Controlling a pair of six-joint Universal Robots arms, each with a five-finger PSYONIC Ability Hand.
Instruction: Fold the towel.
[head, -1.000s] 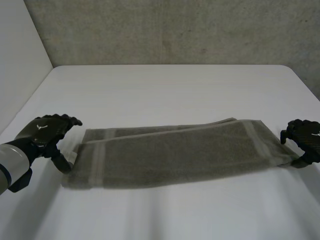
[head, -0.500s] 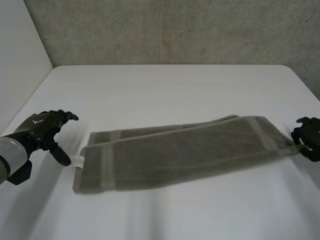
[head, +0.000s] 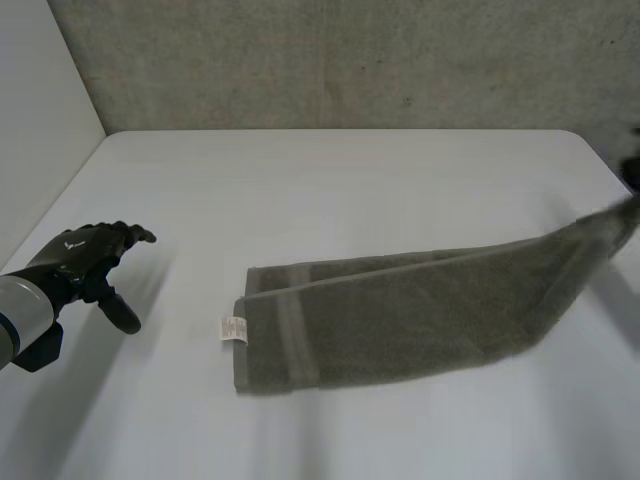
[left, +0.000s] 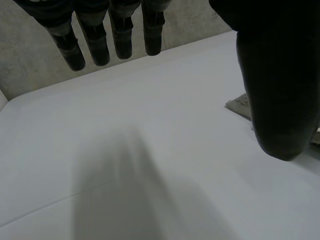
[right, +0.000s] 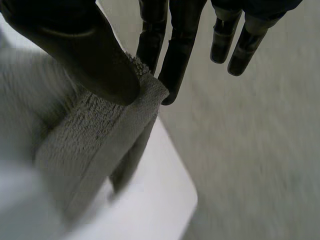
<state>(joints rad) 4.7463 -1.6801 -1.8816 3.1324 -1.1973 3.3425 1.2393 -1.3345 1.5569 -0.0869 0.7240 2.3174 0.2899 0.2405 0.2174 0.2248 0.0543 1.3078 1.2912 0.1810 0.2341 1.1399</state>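
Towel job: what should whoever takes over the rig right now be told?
Left hand open, above the table, clear of the towel end with the white label.
Right hand pinches the other end between thumb and fingers, lifted off the table.
Done: towel is a long folded strip, mostly lying flat.
Left: fold it crosswise.

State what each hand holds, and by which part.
The right hand pinches the folded grey-green terry towel by one end, lifting that end off the table. The left hand is open, holding nothing.
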